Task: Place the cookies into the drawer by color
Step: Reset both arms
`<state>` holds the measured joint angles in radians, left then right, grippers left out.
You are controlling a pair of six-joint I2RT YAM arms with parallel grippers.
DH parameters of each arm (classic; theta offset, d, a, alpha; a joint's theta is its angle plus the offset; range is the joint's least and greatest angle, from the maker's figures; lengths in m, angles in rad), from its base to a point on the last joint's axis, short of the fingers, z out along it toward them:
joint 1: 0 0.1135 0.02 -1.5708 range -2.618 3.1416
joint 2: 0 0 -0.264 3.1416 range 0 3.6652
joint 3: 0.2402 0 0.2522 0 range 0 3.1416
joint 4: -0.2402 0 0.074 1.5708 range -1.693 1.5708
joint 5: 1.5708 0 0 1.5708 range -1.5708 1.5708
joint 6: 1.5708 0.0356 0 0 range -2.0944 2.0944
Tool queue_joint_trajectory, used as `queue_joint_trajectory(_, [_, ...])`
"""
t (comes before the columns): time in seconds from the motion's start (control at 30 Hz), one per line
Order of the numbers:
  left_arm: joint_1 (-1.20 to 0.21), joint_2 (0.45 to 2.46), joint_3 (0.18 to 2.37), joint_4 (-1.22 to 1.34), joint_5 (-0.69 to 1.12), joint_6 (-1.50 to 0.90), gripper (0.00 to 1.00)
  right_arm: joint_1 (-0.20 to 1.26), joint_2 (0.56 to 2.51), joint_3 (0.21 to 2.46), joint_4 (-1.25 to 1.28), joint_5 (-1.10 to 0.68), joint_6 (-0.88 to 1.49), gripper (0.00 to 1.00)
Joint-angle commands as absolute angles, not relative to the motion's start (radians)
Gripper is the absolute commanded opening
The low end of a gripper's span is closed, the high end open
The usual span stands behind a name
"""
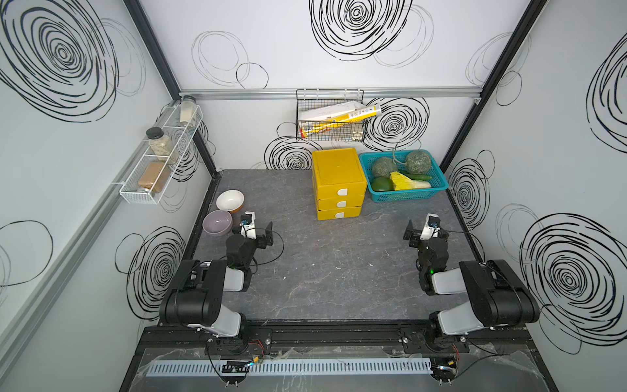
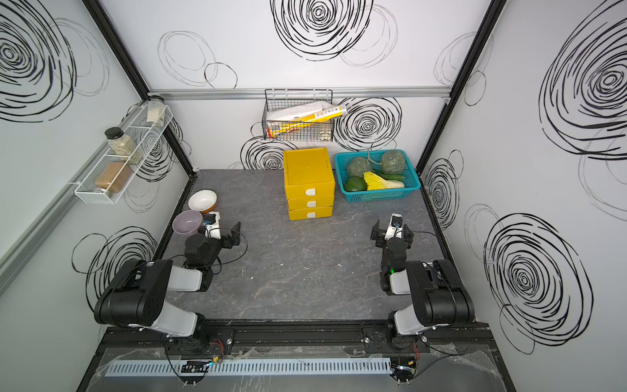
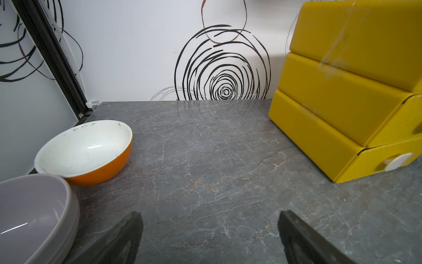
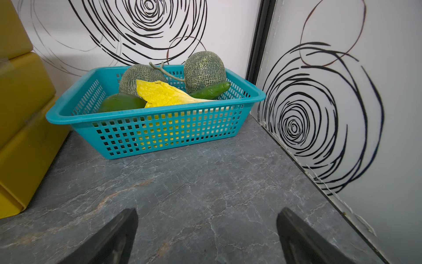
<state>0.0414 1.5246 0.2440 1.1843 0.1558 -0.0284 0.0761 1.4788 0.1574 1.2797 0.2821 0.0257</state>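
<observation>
Left gripper (image 3: 210, 237) and right gripper (image 4: 206, 235) spread wide, empty. Drawer (image 1: 339, 180) at back beside basket (image 1: 403, 195), all tiers shut; cookies not in view. Looks finished or unstarted; any next move needs packets located.

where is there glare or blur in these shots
In the left wrist view, glare streaks sit in the white bowl and the purple bowl, and a hazy smear crosses the drawer; in the right wrist view the drawer looks soft at the frame edge.
</observation>
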Motion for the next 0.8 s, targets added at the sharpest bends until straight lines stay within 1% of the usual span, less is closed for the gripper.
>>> queue_joint_trajectory(0.0, [0.051,1.527,0.241,1.242,0.153,-0.038,0.99,0.074,1.419,0.067,1.415,0.170,-0.024,1.00])
queue_joint_trajectory(0.1, [0.051,1.526,0.242,1.242,0.153,-0.038,0.99,0.074,1.379,0.038,1.428,0.124,-0.042,1.00])
queue_joint_trajectory(0.23, [0.051,1.526,0.242,1.242,0.153,-0.037,0.99,0.074,1.405,0.059,1.409,0.151,-0.028,1.00])
queue_joint_trajectory(0.33, [0.051,1.526,0.241,1.242,0.153,-0.038,0.99,0.074,1.475,0.127,1.352,0.206,-0.004,1.00])
queue_joint_trajectory(0.4, [0.051,1.527,0.242,1.243,0.153,-0.038,0.99,0.072,1.491,0.211,1.207,0.264,0.025,1.00])
queue_joint_trajectory(0.47, [0.052,1.526,0.242,1.242,0.153,-0.038,0.99,0.067,1.490,0.184,1.264,0.288,0.040,1.00])
queue_joint_trajectory(0.5, [0.051,1.527,0.242,1.242,0.153,-0.038,0.99,0.067,1.487,0.200,1.228,0.315,0.051,1.00])
queue_joint_trajectory(0.77, [0.051,1.528,0.242,1.243,0.153,-0.038,0.99,0.067,1.489,0.196,1.238,0.315,0.051,1.00])
